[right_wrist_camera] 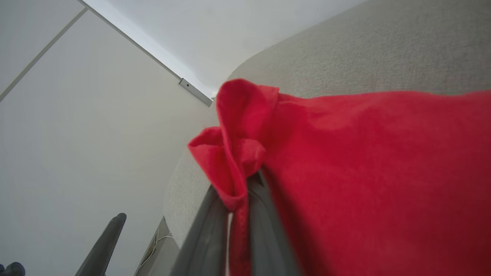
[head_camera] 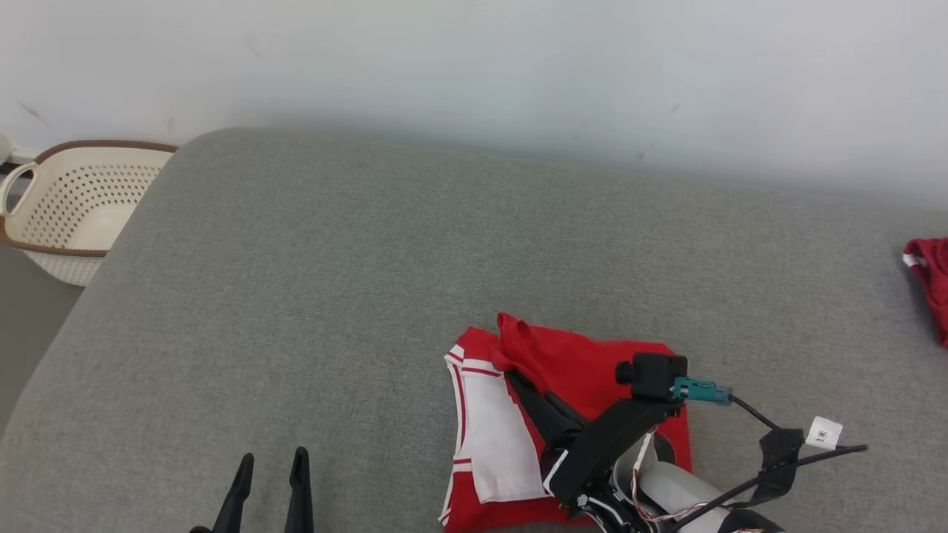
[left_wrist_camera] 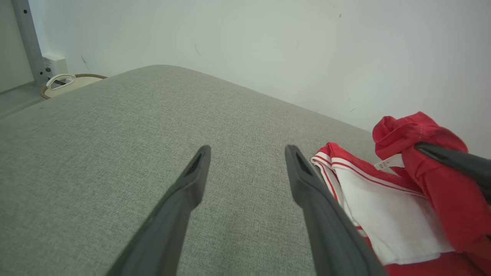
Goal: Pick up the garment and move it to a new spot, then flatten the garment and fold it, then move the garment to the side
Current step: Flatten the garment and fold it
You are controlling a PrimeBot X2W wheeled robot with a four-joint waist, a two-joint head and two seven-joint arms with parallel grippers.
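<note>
Mid-fold, I reckon. Garment (head_camera: 592, 363) sits partly doubled near my edge of the grey top (head_camera: 370, 296). Right gripper (right_wrist_camera: 241, 188) is pinched tight on a raised red corner. Left gripper (head_camera: 270, 466) is wide open, empty, beside it. Finishing the fold and shifting it aside remain.

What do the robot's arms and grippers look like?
The left gripper and right gripper each have two long, dark, tapering fingers. The right arm carries a black camera, teal connector, black cable, white tag and pale forearm.
</note>
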